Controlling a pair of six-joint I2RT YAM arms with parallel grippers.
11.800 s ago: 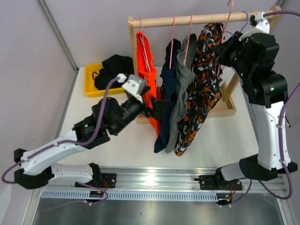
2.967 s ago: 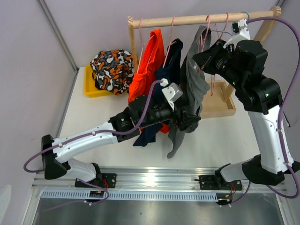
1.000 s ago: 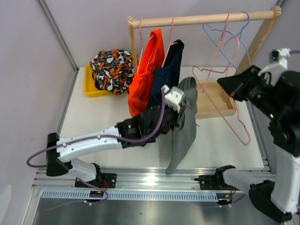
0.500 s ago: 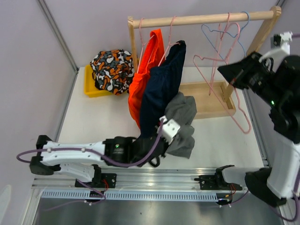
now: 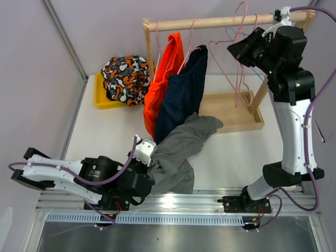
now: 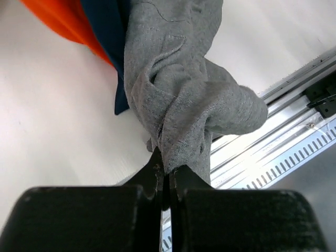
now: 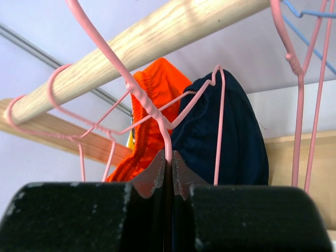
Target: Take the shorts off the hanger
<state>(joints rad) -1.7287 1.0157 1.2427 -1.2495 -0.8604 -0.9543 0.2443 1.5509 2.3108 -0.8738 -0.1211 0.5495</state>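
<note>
Now that the grey shorts are dragged clear of the wooden rail, clamped in the left fingers, and the emptied pink hanger is pinched at that rail by the right fingers, two shorts remain hung.

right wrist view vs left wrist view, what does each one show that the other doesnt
Only the right wrist view shows the wooden rail, the right gripper shut on an empty pink hanger, and more bare hangers at the right edge.

Only the left wrist view shows the grey shorts, bunched and pinched in the shut left gripper, plus the white table and the metal rail along its near edge.

Both show the orange shorts and the navy shorts: still on their hangers in the right wrist view, only their lower ends in the left.
</note>
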